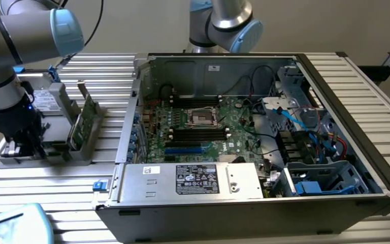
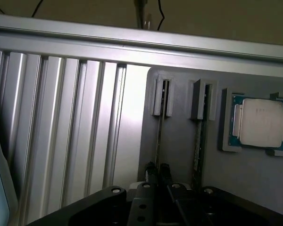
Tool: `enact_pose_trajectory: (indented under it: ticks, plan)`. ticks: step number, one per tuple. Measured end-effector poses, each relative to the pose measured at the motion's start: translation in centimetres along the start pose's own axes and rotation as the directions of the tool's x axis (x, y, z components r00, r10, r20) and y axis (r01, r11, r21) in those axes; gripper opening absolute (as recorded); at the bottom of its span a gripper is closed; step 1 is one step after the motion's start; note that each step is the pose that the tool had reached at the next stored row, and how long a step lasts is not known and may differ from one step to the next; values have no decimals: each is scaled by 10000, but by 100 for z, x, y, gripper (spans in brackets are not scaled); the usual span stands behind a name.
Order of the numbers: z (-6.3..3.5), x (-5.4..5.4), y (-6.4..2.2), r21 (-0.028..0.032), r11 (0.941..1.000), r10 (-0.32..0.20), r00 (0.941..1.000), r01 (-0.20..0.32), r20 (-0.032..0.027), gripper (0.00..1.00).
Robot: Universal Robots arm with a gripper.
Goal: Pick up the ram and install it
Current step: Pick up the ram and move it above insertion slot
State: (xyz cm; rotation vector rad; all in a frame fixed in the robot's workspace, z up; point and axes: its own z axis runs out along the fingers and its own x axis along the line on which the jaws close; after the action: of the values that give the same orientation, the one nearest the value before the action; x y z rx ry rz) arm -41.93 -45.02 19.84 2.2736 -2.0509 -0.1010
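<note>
The ram (image 2: 159,136) is a thin green stick standing on edge in a slot of the grey holder (image 2: 179,150), one end in a bracket. My gripper (image 2: 158,168) is over its near end, with a black finger pressed to each side of the edge, shut on it. A second stick (image 2: 198,141) stands parallel in the neighbouring slot. In the exterior view the gripper (image 1: 24,148) is low over the holder (image 1: 79,155) at the left of the table, and the green sticks (image 1: 87,119) stand upright there. The open computer case shows the motherboard (image 1: 202,127) with dark memory slots (image 1: 198,133).
A silver-topped processor (image 2: 260,123) lies in the holder beyond the second stick. A grey drive (image 1: 46,99) stands at the holder's back. The case wall (image 1: 130,127) rises between holder and motherboard. A second arm (image 1: 222,20) stands behind the case. Cables and a drive cage (image 1: 317,178) fill the case's right side.
</note>
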Motion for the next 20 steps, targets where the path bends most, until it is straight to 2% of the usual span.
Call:
enact_pose_trajectory:
  ticks: [5, 10, 14, 20]
  plan:
    - [-80, 0, 8, 2, 10000, 2, 10000, -2, 26, 14]
    - [-230, 1, 24, 6, 10000, 2, 10000, -2, 63, 14]
    - [-372, 1, 38, 6, 10000, 1, 10000, -1, 82, 14]
    - [-648, 11, 36, -14, 10000, 0, 10000, 0, 86, 14]
